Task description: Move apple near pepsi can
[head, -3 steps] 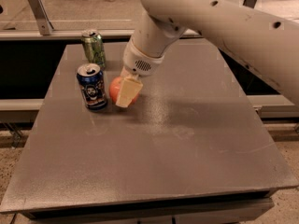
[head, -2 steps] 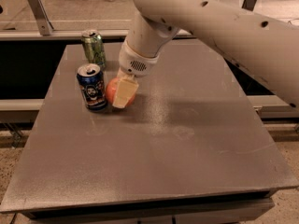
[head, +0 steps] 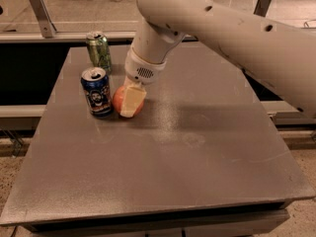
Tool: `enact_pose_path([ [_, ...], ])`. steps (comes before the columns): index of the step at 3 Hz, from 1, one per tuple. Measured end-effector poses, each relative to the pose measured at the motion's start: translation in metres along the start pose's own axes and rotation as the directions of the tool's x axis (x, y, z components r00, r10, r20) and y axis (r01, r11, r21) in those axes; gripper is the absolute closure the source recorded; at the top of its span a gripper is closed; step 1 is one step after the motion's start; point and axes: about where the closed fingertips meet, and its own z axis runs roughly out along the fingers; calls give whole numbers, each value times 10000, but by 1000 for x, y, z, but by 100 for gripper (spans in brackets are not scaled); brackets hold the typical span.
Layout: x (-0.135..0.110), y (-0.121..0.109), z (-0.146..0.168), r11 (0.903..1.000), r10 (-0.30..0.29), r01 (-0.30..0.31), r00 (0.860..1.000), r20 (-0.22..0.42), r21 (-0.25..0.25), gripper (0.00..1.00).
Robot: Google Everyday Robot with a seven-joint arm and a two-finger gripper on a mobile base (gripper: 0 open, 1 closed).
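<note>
The red-orange apple [head: 118,98] sits on the grey table [head: 197,147] at the left, right beside the dark blue pepsi can [head: 97,92]. The can stands upright with its silver top showing. My gripper [head: 131,102] hangs from the white arm and is down on the apple, with a cream-coloured finger [head: 133,100] covering the apple's right front. The fingers are opening around the apple. The apple's stem is hidden.
A green can [head: 99,51] stands upright behind the pepsi can near the table's far left edge. The white arm [head: 222,28] crosses the upper right of the view. A metal rail [head: 59,36] runs behind the table.
The gripper and the apple have moved a little left toward the pepsi can. The apple now rests close beside the can.
</note>
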Motion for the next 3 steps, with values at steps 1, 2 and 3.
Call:
enact_pose_path([
  [1, 0, 1, 1, 10000, -21, 21, 10000, -19, -12, 14],
  [2, -1, 1, 1, 10000, -40, 40, 10000, -25, -19, 0],
  [3, -1, 1, 1, 10000, -41, 41, 10000, -25, -19, 0],
])
